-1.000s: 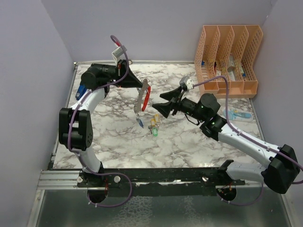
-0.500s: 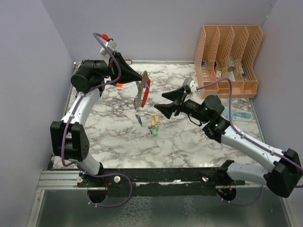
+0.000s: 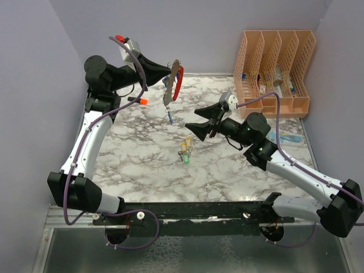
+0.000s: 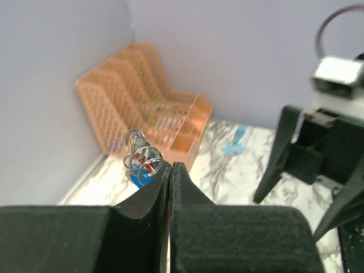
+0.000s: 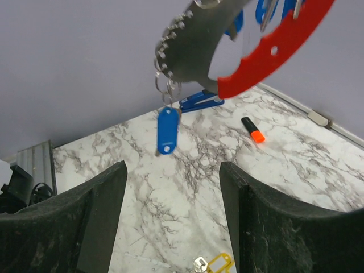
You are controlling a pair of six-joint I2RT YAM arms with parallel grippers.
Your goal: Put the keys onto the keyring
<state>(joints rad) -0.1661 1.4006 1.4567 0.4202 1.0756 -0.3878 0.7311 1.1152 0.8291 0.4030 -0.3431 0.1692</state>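
Left gripper: the left gripper is raised high over the far side of the white marbled table. Its jaws are pressed together on the top end of the large D-shaped keyring, one side silver-grey metal, the other red.
Keyring: it hangs clear of the table, roughly upright. A small metal key with a blue plastic head dangles from small wire rings at its lower end.
Right gripper: the right gripper is well above the table and near the keyring, pointing at it. Its jaws are spread wide and hold nothing.
Loose keys: the yellow-headed and green-headed keys lie together on the marble, below the right gripper and well apart from the keyring.
Bystanders: an orange marker, a blue stapler and an orange mesh file rack.
Step in hand: several keys look threaded, three are left, so this is likely the gap between keys.
Next move: probably the right gripper drops onto a loose key, pinches its head and brings the key's hole to the keyring. The left must hold steady.
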